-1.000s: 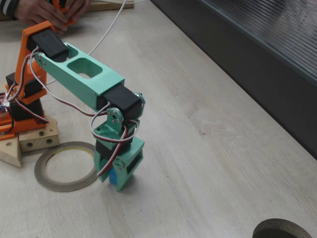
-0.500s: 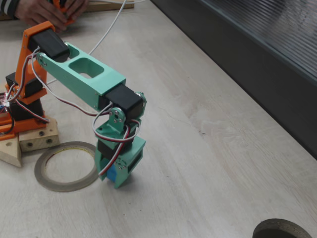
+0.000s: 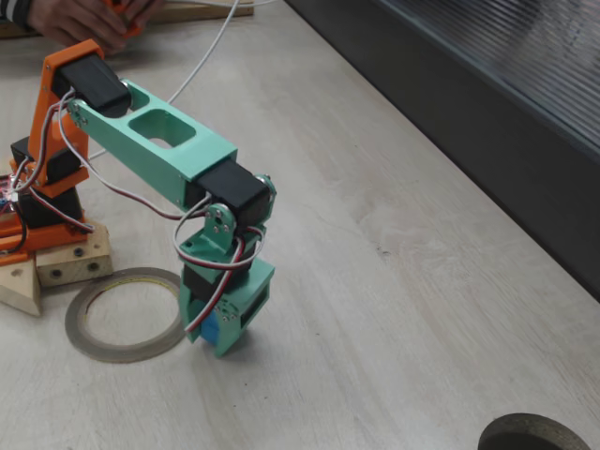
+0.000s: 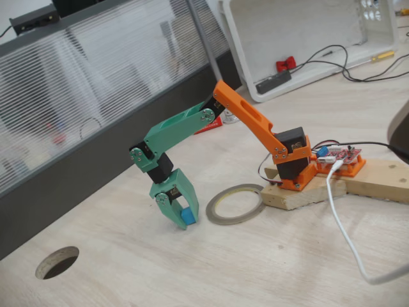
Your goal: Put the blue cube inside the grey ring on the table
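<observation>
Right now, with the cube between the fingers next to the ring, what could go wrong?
1. The gripper stands low on the table, closed on the blue cube. Dragged sideways without lifting, the cube could catch the grey ring and push it away.
2. Only part of the cube shows between the fingers in both fixed views, so the hold may be shallow and it might slip when lifted.

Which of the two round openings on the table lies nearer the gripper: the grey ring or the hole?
The grey ring. It lies flat just beside the gripper, which holds the blue cube, while the hole cut into the table sits farther off.
</observation>
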Available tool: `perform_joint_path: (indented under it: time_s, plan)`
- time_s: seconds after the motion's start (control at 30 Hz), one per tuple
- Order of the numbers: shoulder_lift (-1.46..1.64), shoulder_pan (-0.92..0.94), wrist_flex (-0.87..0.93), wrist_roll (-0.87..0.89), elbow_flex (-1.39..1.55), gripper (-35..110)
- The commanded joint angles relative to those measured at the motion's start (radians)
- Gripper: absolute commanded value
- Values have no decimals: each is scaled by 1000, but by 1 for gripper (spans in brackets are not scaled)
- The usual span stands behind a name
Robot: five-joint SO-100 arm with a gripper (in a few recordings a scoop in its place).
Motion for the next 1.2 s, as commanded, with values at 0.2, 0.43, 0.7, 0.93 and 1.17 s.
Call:
perform_joint_path:
  time_s: [0.2, 0.43, 0.7, 0.93, 1.17]
  plan:
    - [215, 9, 26, 9, -20, 17]
    - [276, 3, 28, 9, -12, 17]
    - [319, 9, 29, 12, -5, 17]
    - [319, 11, 29, 14, -5, 17]
    - [319, 12, 29, 9, -3, 17]
